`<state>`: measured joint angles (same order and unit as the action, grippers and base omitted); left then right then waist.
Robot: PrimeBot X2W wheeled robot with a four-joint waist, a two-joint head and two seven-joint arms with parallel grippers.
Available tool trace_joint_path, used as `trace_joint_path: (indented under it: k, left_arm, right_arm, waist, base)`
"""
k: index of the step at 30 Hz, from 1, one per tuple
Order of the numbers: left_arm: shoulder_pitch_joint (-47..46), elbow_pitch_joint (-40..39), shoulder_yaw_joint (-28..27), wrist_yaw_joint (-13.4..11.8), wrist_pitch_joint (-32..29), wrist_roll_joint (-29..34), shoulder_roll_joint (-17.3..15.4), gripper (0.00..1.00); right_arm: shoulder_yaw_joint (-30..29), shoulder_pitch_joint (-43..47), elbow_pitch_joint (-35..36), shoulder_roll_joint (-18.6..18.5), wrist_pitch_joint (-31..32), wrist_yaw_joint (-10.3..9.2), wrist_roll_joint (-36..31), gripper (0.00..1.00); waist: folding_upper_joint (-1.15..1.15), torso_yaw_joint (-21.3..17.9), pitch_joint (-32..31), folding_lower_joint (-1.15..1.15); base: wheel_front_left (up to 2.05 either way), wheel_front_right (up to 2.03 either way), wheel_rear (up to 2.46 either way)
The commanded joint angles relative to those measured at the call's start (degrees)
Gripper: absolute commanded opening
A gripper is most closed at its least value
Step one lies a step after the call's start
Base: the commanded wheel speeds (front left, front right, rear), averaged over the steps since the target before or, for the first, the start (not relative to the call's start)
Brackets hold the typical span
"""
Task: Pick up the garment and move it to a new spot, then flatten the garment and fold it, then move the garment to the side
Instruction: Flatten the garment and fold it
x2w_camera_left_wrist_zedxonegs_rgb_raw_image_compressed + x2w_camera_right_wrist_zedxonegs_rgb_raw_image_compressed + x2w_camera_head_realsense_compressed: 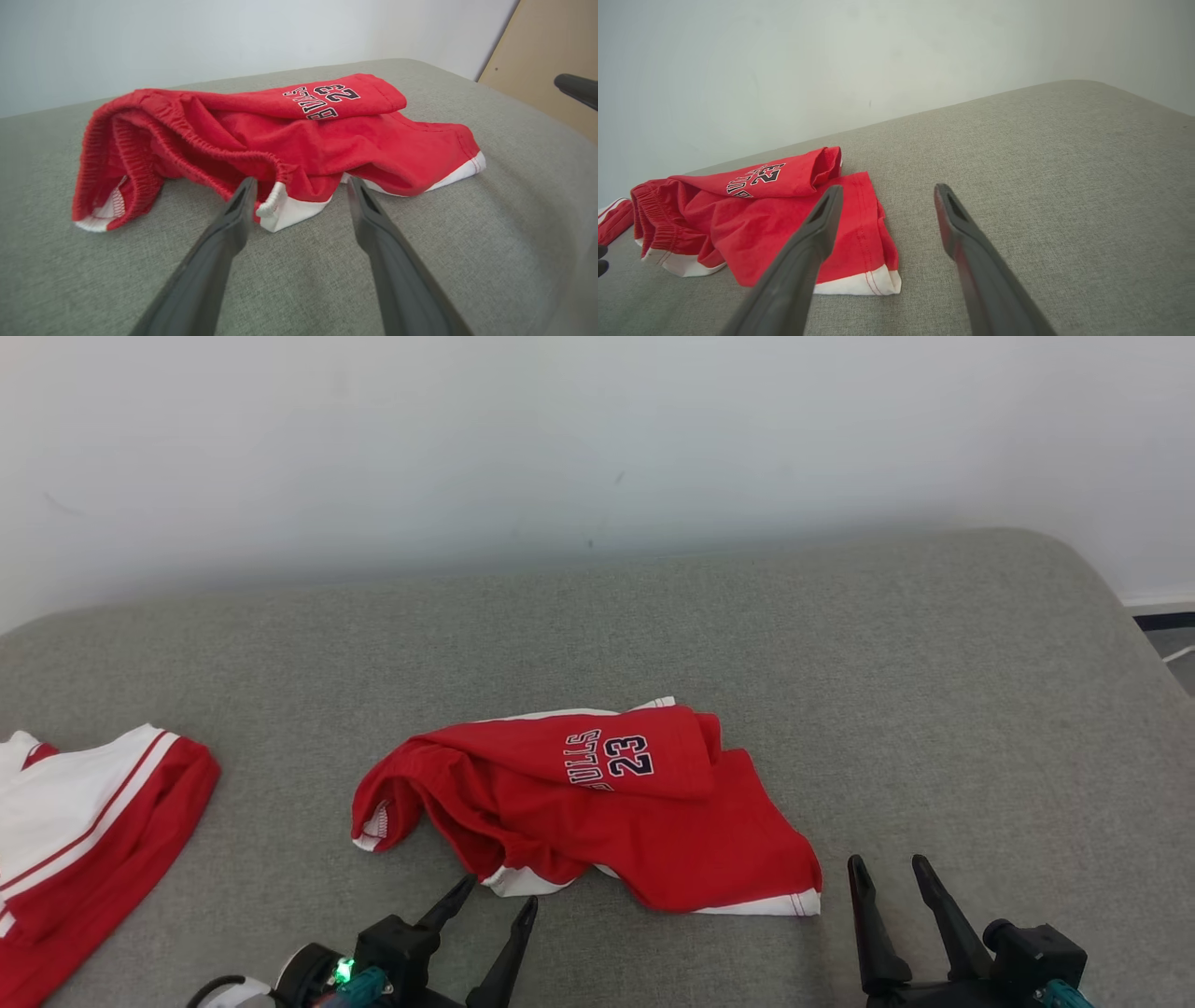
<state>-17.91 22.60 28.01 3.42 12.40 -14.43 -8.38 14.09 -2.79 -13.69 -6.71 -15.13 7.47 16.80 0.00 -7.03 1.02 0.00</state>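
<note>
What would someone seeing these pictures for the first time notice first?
The crumpled red shorts printed with 23, lying mid-way across the grey cushion. Then the left gripper, open, almost at their hem, and the right gripper, open, beside their right corner. Another red-and-white garment lies far left.

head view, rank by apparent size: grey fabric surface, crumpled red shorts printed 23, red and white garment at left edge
1. grey fabric surface
2. crumpled red shorts
3. red and white garment, cropped by the frame, so shown part only
</note>
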Motion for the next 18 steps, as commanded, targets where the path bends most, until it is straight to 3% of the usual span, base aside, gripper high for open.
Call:
trace_joint_path:
  k: [1,18]
  left_arm:
    - [-0.6,0.3,0.2,-0.1,0.0,0.5,0.0,1.00]
    - [-5.8,11.1,1.3,-0.3,0.3,1.4,-0.5,1.00]
  right_arm:
    - [0.1,0.0,0.0,0.0,0.0,0.04,0.4,1.00]
    - [0.1,-0.6,-0.6,-0.2,0.0,0.04,0.7,1.00]
  waist:
    - [0.00,-0.8,0.4,0.00]
    - [0.00,-5.3,0.6,0.00]
  base:
    - [0.00,0.00,0.00]
    - [0.00,0.00,0.00]
